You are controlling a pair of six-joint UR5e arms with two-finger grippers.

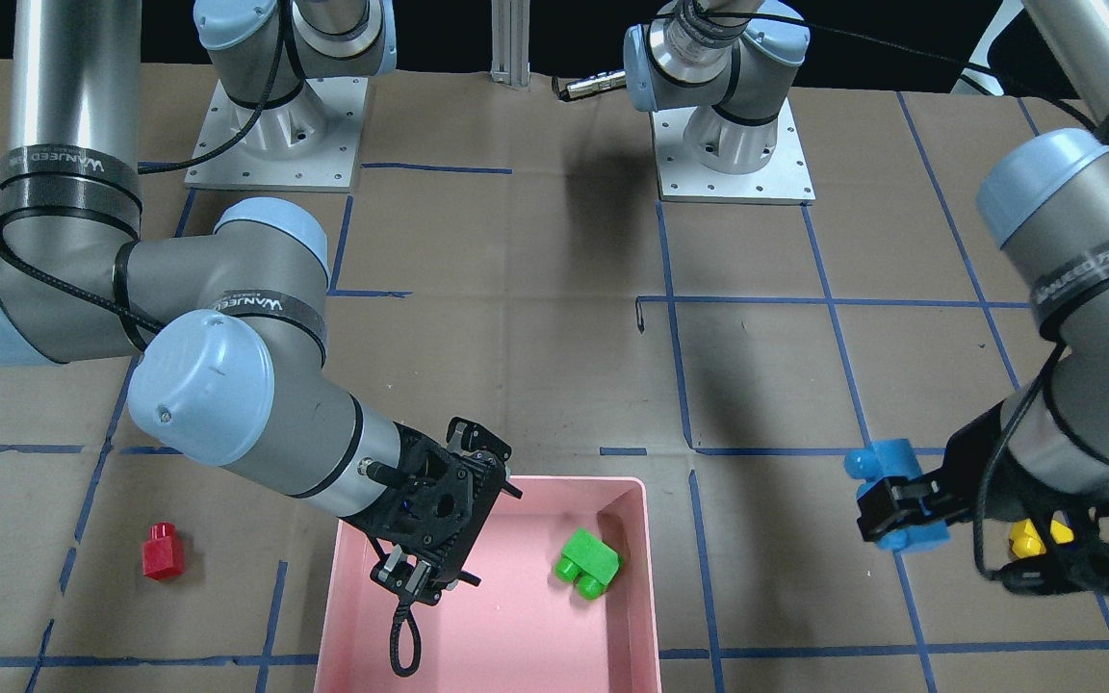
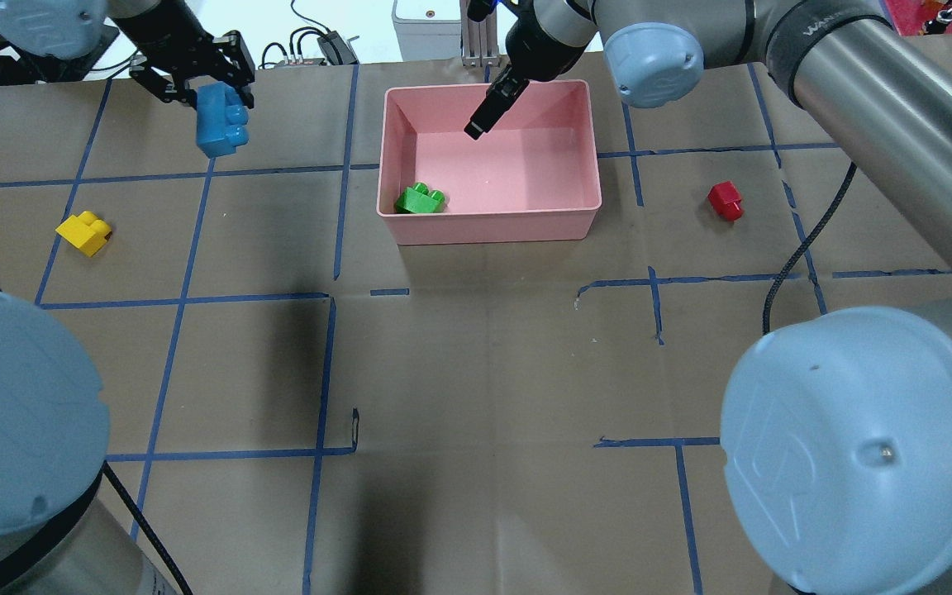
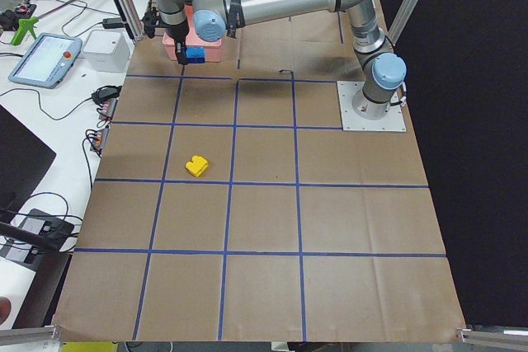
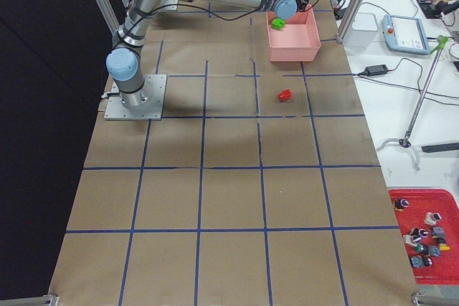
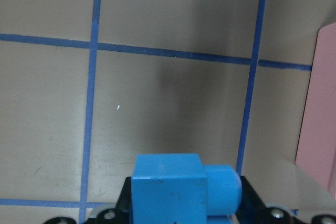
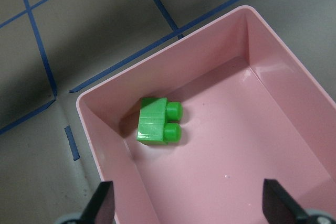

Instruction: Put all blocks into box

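Note:
My left gripper [image 2: 210, 92] is shut on the blue three-stud block [image 2: 221, 124] and holds it above the table, left of the pink box [image 2: 488, 225]. The block fills the bottom of the left wrist view [image 5: 173, 182]. My right gripper [image 2: 476, 128] hangs open and empty over the box; its fingertips [image 6: 105, 203] stand wide apart. The green block [image 2: 421, 199] lies inside the box in its near-left corner, and also shows in the right wrist view [image 6: 157, 127]. The yellow block [image 2: 85, 232] lies on the table at the left. The red block [image 2: 725, 200] lies right of the box.
Brown cardboard with blue tape lines covers the table. The two arm bases [image 1: 275, 135] stand on metal plates at the robot's side. Cables and devices lie beyond the table's far edge [image 2: 319, 45]. A cable loop [image 1: 405, 645] dangles from my right gripper above the box.

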